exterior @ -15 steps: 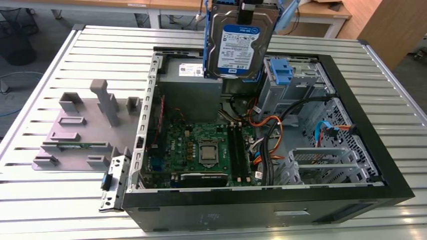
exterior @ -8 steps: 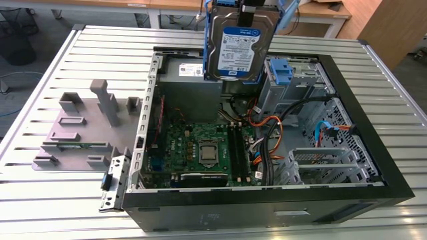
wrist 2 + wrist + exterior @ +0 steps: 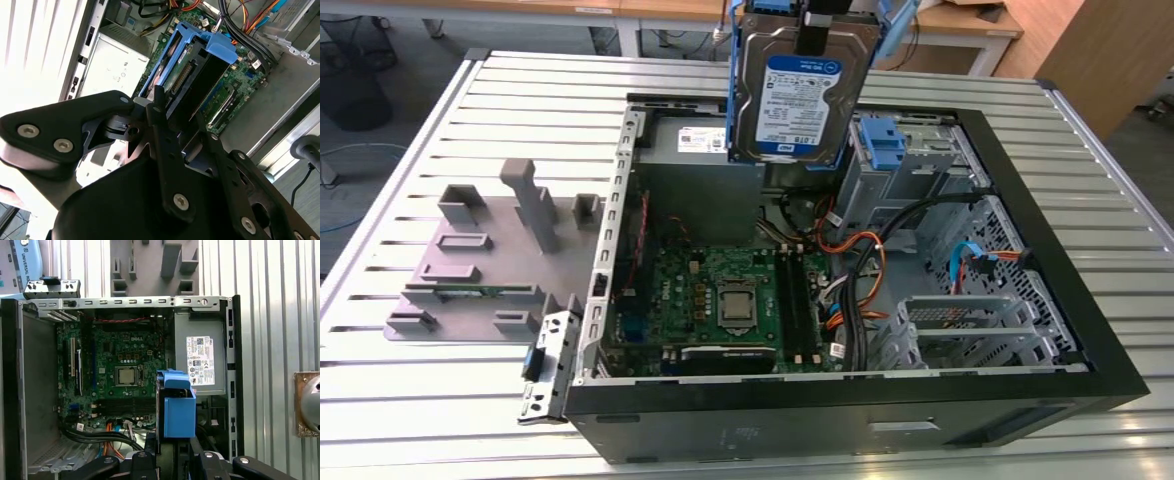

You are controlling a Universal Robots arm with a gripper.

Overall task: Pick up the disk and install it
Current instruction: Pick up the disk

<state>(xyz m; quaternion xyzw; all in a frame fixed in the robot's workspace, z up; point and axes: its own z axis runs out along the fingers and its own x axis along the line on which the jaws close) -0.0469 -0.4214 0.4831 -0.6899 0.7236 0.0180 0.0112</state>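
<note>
exterior view: the disk [image 3: 798,95] hung upright in the air above the far part of the open computer case [image 3: 1107,330], with its label toward the camera and well apart from the case floor.
gripper: the gripper [image 3: 817,28] was at the top end of the disk, one black finger lying on the label face; it was clamped on the disk, not open.
second wrist view: the fingers [image 3: 159,117] of the gripper [image 3: 177,125] pressed the disk [image 3: 195,65] from two sides, and the blue frame ran along its edges.
first wrist view: the blue frame end of the disk [image 3: 179,412] stood out straight from the gripper [image 3: 172,460]; beyond it were the motherboard [image 3: 120,370] and the power supply box [image 3: 200,360].
disk to gripper: it hung directly under the gripper, its long side pointing away from the fingers.
handling: i judged it stiff and rather heavy for its size, with smooth metal that could slip, and sensitive to knocks.
where to hold: the flat metal body seemed the right place; the plastic frame looked easy to bend, and the connector edge should stay free.
</note>
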